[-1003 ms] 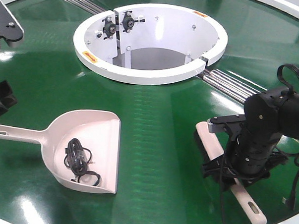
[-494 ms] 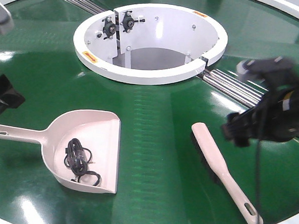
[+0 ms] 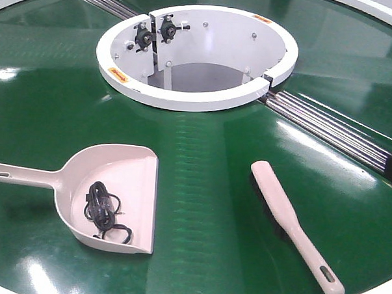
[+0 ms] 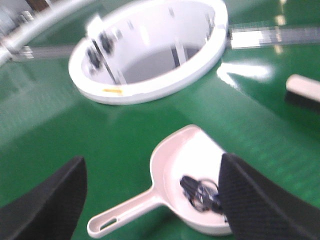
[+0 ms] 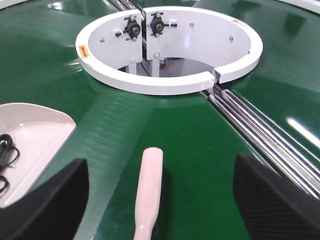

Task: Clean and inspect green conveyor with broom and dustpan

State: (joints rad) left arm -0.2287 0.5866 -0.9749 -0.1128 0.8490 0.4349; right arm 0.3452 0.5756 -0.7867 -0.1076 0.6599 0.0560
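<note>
The dustpan (image 3: 126, 176) lies on the green conveyor (image 3: 209, 154) at the front left, with a tangle of black cord (image 3: 104, 211) inside it. To the front right the broom (image 3: 290, 219) rests flat on the belt, handle end toward the near edge. Only a dark bit of my right arm shows in the front view, at the right edge. In the blurred left wrist view my left gripper (image 4: 152, 200) hangs open above the dustpan (image 4: 187, 160), touching nothing. My right gripper (image 5: 162, 200) is open too, its fingers wide apart on either side of the broom (image 5: 150, 185) below it, with no contact.
A white ring-shaped housing (image 3: 121, 78) rises from the middle of the belt, with bearings on its inner wall. Steel rods (image 3: 333, 130) run from it toward the right edge, and more rods (image 3: 105, 0) lead off at the back left.
The right arm, down at the broom a second ago, rose and almost left the front view, leaving the broom on the belt. The left arm also withdrew from the left edge.
</note>
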